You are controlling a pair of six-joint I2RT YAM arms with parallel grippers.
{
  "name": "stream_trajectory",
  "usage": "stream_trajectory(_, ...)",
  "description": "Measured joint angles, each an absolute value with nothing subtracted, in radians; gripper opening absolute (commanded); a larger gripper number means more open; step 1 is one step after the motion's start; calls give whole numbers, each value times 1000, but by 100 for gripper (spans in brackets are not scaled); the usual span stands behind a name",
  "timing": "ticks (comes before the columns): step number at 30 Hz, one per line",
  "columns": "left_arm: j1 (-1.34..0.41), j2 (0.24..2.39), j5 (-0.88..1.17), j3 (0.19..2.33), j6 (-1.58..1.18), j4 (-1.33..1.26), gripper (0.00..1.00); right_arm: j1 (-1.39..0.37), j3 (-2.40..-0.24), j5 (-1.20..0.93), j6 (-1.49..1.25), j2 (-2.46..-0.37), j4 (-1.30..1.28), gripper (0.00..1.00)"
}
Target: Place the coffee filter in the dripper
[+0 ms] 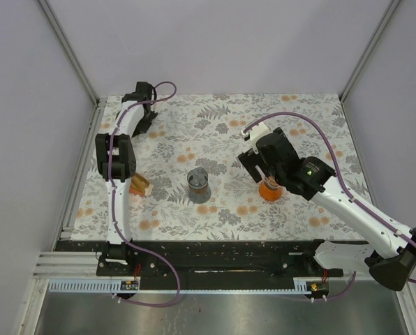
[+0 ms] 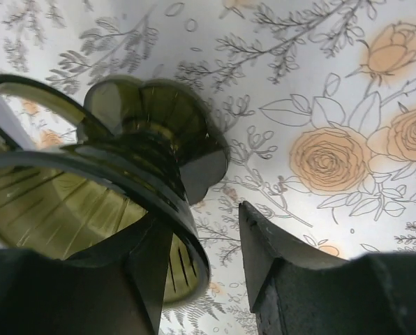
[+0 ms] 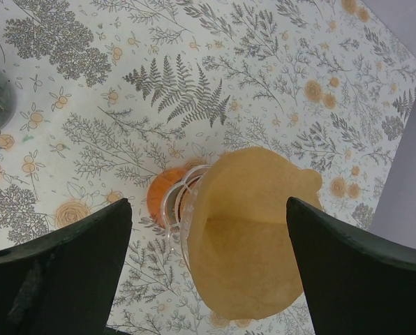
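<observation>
Filter in its holder on the right, dripper at the left hand.

On the left of the floral table (image 1: 215, 118) the olive-green, translucent dripper (image 2: 89, 202) stands upright. The wrist view cuts off its handle loop and near rim, and from above it is hidden by the left arm and gripper. The left hand (image 2: 201, 230) is closing, its fingers part-spread astride the rim, the right one clear of it. In the middle, a dark grey cup-like thing (image 1: 197, 180) is hard to make out. On the right, the tan paper filter (image 3: 250, 230), a smooth cone with a rounded rim, sits in a clear holder (image 3: 169, 206) on an orange base. The right hand (image 3: 208, 202) is spread wide and empty either side of it, touching nothing. Bare table lies far and right, and pale walls (image 1: 215, 49) close three sides.
</observation>
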State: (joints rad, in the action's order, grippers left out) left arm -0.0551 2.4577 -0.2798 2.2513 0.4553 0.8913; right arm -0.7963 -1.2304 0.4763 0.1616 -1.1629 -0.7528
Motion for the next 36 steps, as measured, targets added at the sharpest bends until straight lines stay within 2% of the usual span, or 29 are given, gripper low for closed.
stream_trajectory(2,-57,2458,-267,2228,466,891,36,-796,-1230,476,162,-1163,-753,100)
stream_trajectory(5,-57,2458,-254,2224,473,876,7,-796,-1230,476,161,-1163,-753,100)
stream_trajectory(6,-57,2458,-251,2224,475,868,1,-796,-1230,476,161,-1163,-753,99)
stream_trajectory(13,-57,2373,-195,2114,453,841,0,-796,-1230,476,160,-1163,-754,99)
stream_trajectory(21,-100,1971,-48,1851,441,896,0,-796,-1238,458,155,-1163,-754,99)
stream_trajectory(26,-257,1635,14,1729,490,916,0,-796,-1245,458,141,-1163,-753,99)
stream_trajectory(29,-416,1459,26,1642,527,951,0,-796,-1251,458,130,-1162,-754,99)
stream_trajectory(36,-714,1317,10,1529,551,1055,0,-796,-1269,466,96,-1108,-762,100)
